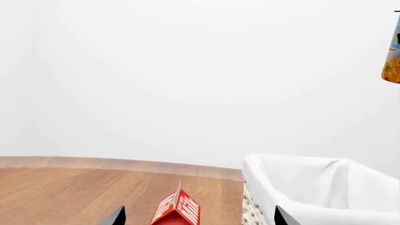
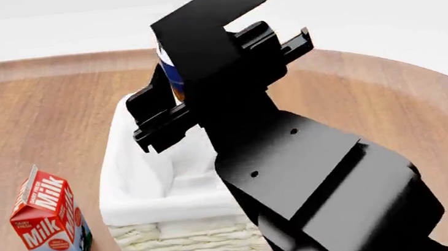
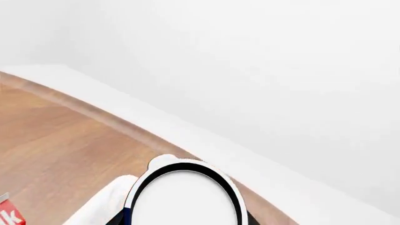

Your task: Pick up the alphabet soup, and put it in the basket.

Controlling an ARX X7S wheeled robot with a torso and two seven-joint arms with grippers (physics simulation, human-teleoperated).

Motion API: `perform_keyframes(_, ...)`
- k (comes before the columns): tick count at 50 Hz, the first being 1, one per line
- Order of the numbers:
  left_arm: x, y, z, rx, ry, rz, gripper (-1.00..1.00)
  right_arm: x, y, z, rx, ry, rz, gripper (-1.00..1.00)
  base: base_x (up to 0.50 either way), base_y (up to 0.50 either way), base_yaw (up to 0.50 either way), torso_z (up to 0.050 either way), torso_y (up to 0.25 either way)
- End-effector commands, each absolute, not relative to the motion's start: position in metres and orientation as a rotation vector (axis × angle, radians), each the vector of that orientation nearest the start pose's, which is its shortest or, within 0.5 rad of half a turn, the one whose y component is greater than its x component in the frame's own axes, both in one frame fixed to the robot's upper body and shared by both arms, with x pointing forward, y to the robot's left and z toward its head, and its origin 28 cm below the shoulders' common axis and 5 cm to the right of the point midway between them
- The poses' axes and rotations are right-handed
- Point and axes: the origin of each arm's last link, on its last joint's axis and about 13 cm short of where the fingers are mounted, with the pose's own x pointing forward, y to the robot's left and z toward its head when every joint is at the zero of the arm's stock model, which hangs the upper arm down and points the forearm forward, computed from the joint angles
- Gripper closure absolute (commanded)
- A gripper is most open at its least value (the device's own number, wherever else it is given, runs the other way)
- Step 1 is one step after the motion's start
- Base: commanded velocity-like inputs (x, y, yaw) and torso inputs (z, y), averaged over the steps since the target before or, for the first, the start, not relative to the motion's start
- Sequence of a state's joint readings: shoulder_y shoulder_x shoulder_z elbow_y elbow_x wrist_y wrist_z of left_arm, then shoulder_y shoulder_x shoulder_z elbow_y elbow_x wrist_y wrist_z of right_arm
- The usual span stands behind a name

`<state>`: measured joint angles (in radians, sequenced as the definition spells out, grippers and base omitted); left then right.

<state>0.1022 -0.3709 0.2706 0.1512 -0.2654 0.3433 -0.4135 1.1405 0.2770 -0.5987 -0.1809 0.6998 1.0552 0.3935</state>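
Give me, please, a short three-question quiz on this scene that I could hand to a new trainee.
1. True or false: the alphabet soup already rests on the bottom of the basket.
2. Which item stands on the table beside the basket? A) a milk carton B) a glass bottle C) a bowl
3. Fill in: the soup can is carried by the ___ gripper.

Key
1. False: the can is held in the air above the basket's far end.
2. A: the red milk carton stands upright, apart from the basket.
3. Right: its jaws are shut on the can, while the left gripper hangs open near the carton.
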Motion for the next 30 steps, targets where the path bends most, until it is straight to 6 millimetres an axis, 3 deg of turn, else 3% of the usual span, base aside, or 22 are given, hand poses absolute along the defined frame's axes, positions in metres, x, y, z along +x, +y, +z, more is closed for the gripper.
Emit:
perform_keyframes(1,0.182,0.229,0.043,-0.048,-0.297,0.093,-1.0,0.347,-0.04,0.27,-0.34,0.05,0.227,1.0,0.0,0.0,0.0,0.0,0.0)
perform_keyframes(30,0.182,0.229,0.043,-0.045,-0.295,0.092,-1.0,0.372,-0.037,0.259,-0.117,0.228,0.41,1.0,0.0,0.0,0.0,0.0,0.001)
